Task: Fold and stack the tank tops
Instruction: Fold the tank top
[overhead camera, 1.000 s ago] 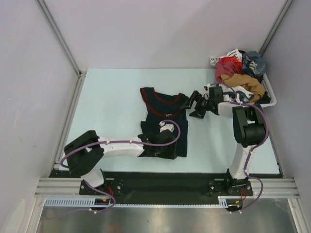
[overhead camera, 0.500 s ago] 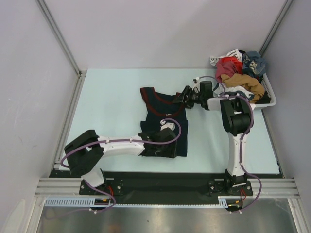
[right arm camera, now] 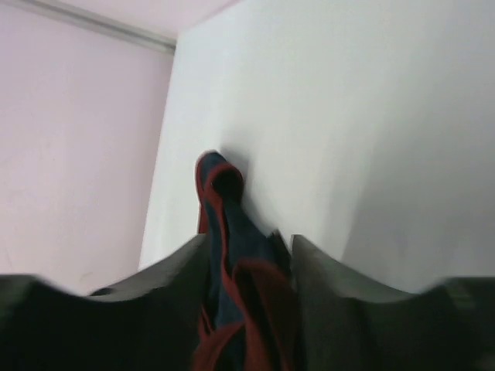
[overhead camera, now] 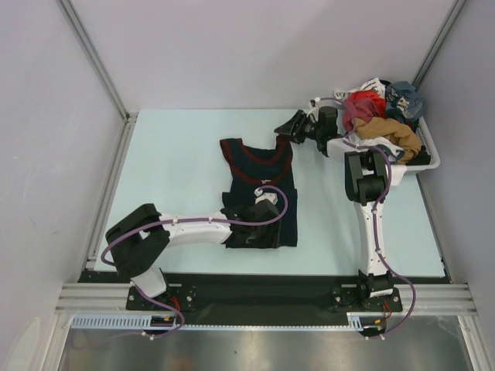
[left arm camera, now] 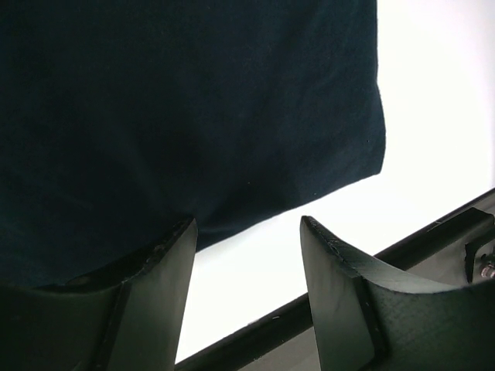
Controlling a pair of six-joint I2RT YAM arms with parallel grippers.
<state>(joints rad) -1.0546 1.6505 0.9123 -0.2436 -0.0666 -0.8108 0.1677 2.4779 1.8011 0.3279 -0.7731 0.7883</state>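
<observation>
- Now the right gripper (right arm camera: 246,239) has narrowed its jaws from wide apart, and in its wrist view the maroon-trimmed shoulder strap (right arm camera: 220,193) is bunched between the fingers, so we read that as a pinch on the strap.
- From above, that arm has stretched out: a second ago the gripper sat beside the shoulder, and now it is up near the far edge of the table (overhead camera: 178,170), just beside the basket (overhead camera: 430,161).
- The strap seems to have gone with it, and the neck end of the navy tank top (overhead camera: 259,174) looks drawn slightly far and left.
- Meanwhile, the left gripper (left arm camera: 247,224) has not budged. Its jaws stand spread with nothing between them, down at the near hem, one finger overlapping the cloth.
- So the top lies flat in the middle of the table, held only at the strap and tugged far. To us that looks like smoothing it out lengthwise, and no fold has been made yet.
- As for the white top, we cannot pick it out of the heap of clothes in the basket.
- The risk we see is that if the strap slips out, the cloth springs back wrinkled.
</observation>
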